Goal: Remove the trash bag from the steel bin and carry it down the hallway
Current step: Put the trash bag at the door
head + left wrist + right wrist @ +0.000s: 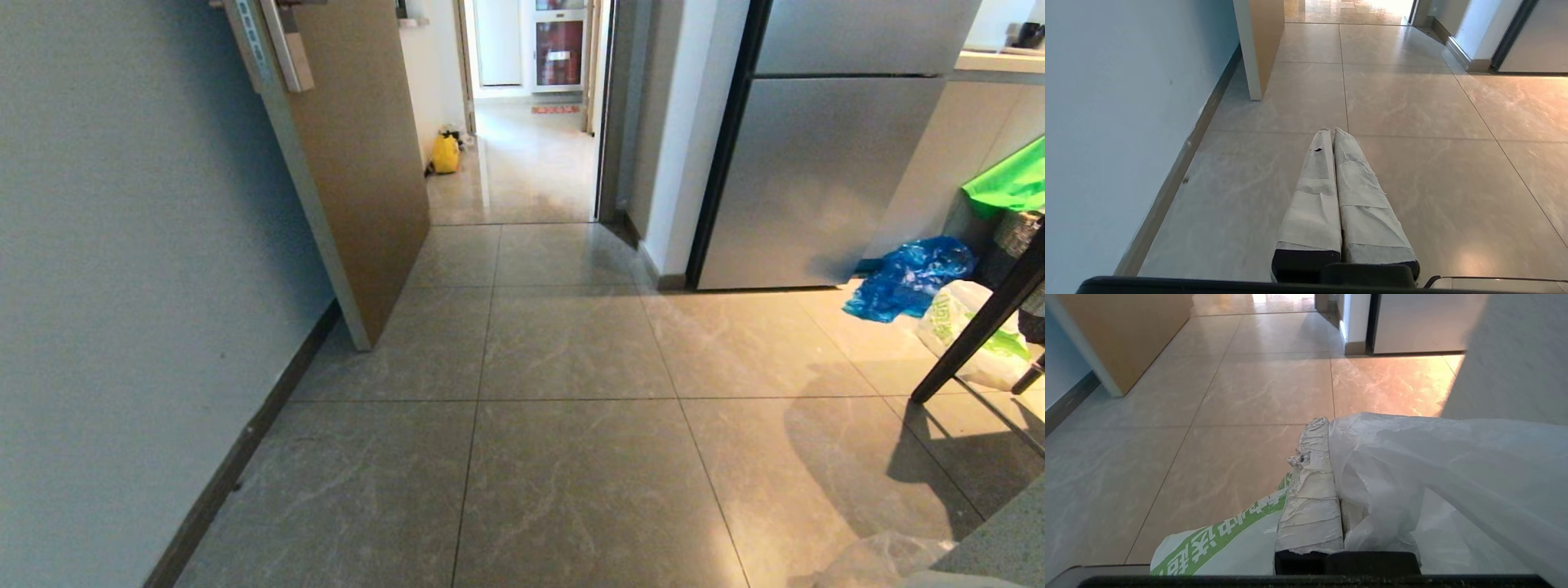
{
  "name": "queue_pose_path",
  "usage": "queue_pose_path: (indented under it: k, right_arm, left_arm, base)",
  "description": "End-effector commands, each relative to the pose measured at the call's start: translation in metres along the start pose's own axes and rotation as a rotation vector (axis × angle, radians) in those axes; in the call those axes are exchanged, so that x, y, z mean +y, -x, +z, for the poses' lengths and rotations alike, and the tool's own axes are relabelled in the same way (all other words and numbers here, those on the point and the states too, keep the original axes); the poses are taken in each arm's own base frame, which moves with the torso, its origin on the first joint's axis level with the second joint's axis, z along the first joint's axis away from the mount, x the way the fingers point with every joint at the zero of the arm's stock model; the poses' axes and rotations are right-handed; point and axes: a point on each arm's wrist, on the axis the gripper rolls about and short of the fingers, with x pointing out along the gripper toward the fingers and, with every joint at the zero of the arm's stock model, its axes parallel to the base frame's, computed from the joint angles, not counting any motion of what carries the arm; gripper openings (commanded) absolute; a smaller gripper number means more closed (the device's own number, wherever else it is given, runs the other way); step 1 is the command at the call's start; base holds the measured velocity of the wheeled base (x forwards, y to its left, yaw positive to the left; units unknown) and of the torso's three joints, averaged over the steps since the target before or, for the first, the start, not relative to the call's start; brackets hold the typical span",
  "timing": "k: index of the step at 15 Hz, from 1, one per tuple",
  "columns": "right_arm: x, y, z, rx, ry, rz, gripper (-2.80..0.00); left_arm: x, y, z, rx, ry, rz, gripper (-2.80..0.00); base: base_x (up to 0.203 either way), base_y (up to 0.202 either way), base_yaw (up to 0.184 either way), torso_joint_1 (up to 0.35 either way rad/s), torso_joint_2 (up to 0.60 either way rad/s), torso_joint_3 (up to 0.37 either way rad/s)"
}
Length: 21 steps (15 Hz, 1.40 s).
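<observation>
In the right wrist view my right gripper [1327, 425] is shut on the trash bag [1412, 465]. The thin translucent white film is bunched between the taped fingers and drapes over one of them. A white bag with green print [1208, 543] shows just below the gripper. A corner of the filmy trash bag [882, 559] shows at the head view's lower right edge. My left gripper [1333, 131] is shut and empty, hanging low over the floor tiles. The hallway [531, 163] lies ahead through the doorway. The steel bin is out of view.
An open brown door [359, 163] stands at the left of the doorway, beside a white wall. A steel fridge [824, 163] is at the right. A blue bag [906, 278], a white-green bag [951, 314] and a black chair leg [980, 327] crowd the right. A yellow bag [445, 153] sits in the hallway.
</observation>
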Motion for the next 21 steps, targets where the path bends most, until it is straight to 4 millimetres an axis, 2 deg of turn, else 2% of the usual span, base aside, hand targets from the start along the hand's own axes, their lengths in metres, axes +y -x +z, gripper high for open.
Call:
queue_pose_path:
  k: [1,21]
  right_arm:
    - [0.0,-0.0001,0.0001,0.001,0.001,0.0,-2.8]
    - [0.0,-0.0001,0.0001,0.001,0.001,0.0,-2.8]
  left_arm:
    - [0.0,0.0,0.0,0.0,0.0,0.0,-2.8]
    - [0.0,0.0,0.0,0.0,0.0,0.0,-2.8]
  base:
    - [0.195,0.0,0.0,-0.002,0.0,-0.001]
    - [0.192,0.0,0.001,0.003,0.0,0.003]
